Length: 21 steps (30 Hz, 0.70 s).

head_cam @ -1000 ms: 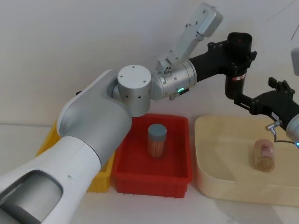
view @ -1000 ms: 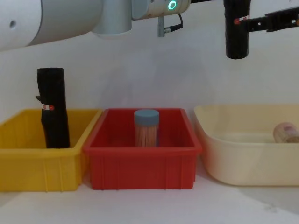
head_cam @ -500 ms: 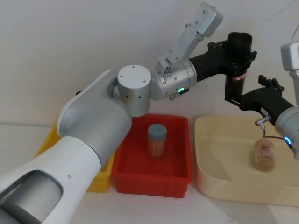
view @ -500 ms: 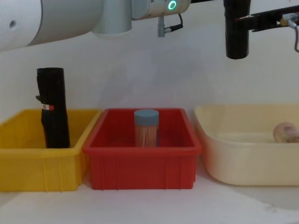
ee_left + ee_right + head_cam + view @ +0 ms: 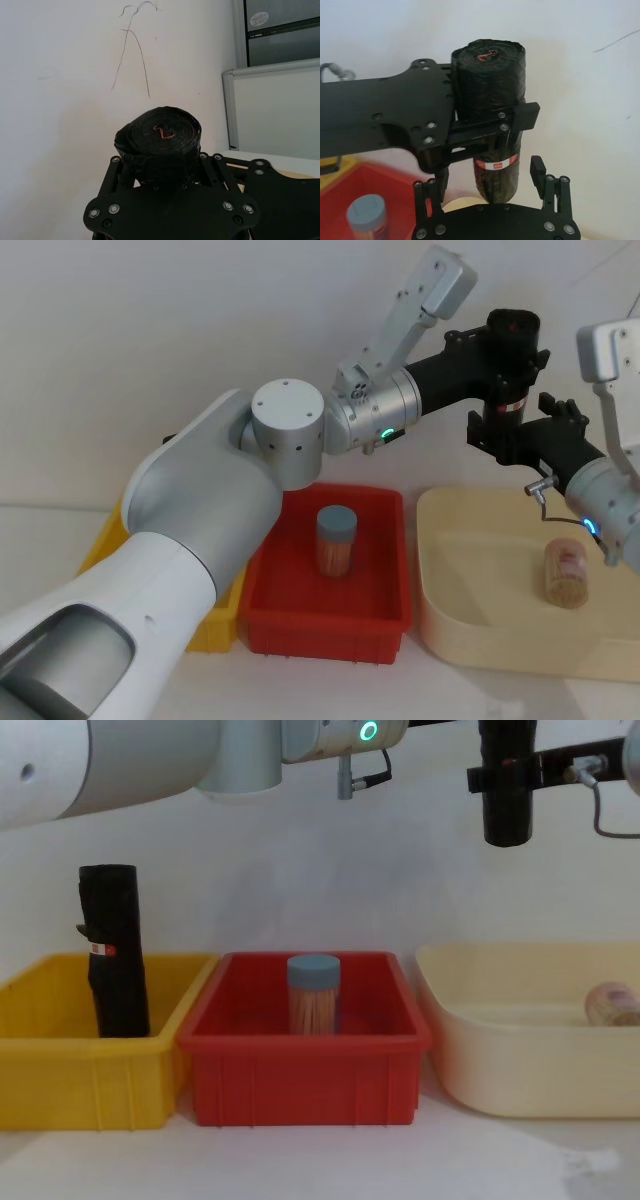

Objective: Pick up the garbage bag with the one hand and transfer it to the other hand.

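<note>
White wall point(image 5: 150, 320), left gripper point(image 5: 506, 346) clamps garbage bag point(image 5: 507, 818) aloft, right gripper point(image 5: 510, 432) spread astride it

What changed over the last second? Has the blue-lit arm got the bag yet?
The right claw moved toward the robot's left and now brackets the lower end of the garbage bag. Its fingers are open, so it is not gripping yet. The left claw stayed shut on the bag, upright, in the same spot. Unchanged: the twin roll in the yellow bin and the jar in the red bin.
</note>
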Available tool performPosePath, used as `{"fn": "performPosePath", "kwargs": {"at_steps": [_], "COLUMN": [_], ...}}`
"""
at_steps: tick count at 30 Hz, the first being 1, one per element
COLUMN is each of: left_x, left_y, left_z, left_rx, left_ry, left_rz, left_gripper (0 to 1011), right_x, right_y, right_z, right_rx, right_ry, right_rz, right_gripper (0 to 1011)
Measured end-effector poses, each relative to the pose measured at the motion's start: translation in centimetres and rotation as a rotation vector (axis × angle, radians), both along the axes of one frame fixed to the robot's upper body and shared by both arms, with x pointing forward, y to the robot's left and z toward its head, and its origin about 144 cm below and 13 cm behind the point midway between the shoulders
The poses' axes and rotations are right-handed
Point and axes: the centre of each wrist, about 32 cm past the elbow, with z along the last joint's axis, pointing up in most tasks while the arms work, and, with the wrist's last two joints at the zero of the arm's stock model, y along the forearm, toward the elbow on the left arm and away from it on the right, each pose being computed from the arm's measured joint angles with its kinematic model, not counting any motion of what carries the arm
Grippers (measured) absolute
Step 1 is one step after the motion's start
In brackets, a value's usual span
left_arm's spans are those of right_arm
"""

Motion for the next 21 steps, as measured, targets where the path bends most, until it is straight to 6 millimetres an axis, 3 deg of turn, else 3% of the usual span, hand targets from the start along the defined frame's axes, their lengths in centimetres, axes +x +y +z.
{"fn": "performPosePath", "kwargs": {"at_steps": [15, 21], "left_x": [0.0, 0.0], "left_y": [0.0, 0.0], "left_z": [0.0, 0.0], "left_rx": [0.000, 0.000], "left_ry": [0.000, 0.000], "left_rz": [0.000, 0.000], "left_gripper": [499, 499], "right_x": [2.4, 2.9], "right_y": [0.7, 0.9], "right_z": [-0.8, -0.9], "right_rx": [-0.003, -0.003], "right_ry": [-0.013, -0.015], "right_rz": [-0.062, -0.072], "right_gripper": [1004, 890]}}
